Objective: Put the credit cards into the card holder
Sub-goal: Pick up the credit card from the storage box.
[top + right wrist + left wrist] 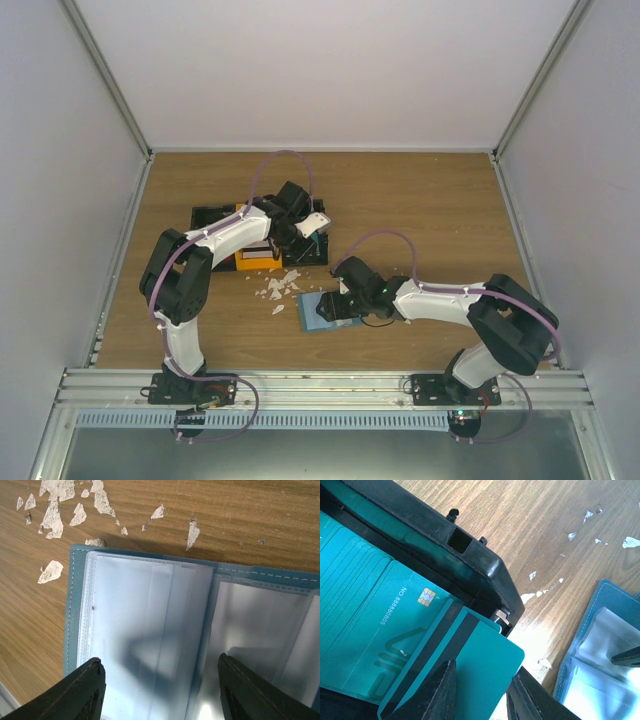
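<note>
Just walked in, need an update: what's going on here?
The left gripper sits at the black bin of teal cards, its fingers either side of one striped credit card; a firm grip isn't clear. The right gripper, jaws open, straddles the card holder lying open on the table, visible pockets empty.

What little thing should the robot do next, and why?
Probably pinch the left tool firmly on the striped card before lifting it from the black bin. The card stands tilted between that tool's fingers, over the bin's rim, and I can't tell if it's gripped. The card holder already lies open, the right tool spread wide over its clear pockets.
</note>
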`<state>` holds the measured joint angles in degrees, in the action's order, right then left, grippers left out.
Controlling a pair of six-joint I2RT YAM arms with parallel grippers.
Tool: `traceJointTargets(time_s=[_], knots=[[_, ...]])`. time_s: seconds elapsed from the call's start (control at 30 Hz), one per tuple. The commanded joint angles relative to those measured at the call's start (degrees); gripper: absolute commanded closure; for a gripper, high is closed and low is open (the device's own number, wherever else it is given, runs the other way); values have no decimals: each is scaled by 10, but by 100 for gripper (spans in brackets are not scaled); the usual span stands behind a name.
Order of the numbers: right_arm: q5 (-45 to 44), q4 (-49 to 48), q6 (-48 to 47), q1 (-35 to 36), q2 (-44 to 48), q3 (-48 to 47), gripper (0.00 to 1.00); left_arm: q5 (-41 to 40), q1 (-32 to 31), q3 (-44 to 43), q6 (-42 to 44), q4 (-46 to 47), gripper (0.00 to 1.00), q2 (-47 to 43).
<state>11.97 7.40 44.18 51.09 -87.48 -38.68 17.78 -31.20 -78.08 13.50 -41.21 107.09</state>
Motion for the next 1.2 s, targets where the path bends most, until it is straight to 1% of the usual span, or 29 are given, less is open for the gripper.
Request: traceJointTargets(time_s=[0.0, 0.6, 0.67, 0.77, 0.87, 1.0, 1.17], knots=[[13, 28, -4, 1, -23, 12, 38, 18, -4, 4, -5, -19, 71, -17], [12, 27, -5, 1, -30, 11, 38, 20, -4, -11, -7, -28, 78, -30], [12, 26, -4, 1, -31, 11, 38, 20, -5, -11, -7, -28, 80, -32], [12, 27, -5, 1, -32, 11, 38, 13, -4, -16, -11, -33, 86, -38], [13, 25, -5, 1, -33, 12, 38, 14, -4, -17, -7, -31, 89, -52], [13, 25, -7, 1, -35, 9, 38, 6, -4, -15, -6, -28, 99, -54], [-3, 31, -7, 1, -32, 4, 38, -21, -4, -6, -12, -3, 100, -64]])
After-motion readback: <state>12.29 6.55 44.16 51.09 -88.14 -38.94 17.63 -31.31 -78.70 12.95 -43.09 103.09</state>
